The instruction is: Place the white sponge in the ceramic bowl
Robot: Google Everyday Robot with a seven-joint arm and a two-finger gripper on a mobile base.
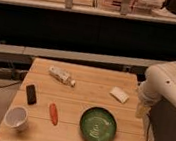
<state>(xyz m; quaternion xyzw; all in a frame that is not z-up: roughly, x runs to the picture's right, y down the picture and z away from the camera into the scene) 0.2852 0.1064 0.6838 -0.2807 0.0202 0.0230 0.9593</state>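
The white sponge [119, 94] is a small flat white block lying on the right part of the wooden table [72, 138], toward the back. The green bowl [97, 126] sits on the table in front of it, near the front edge, and holds nothing. My gripper [140, 111] hangs below the white arm [167, 86] at the table's right edge. It is to the right of the sponge, slightly nearer the front, and apart from it. It holds nothing that I can see.
A clear bottle with a pale label [62, 75] lies at the back left. A black flat object [31, 94], an orange carrot-like piece [53, 113] and a white cup [16, 117] are on the left half. A dark counter runs behind the table.
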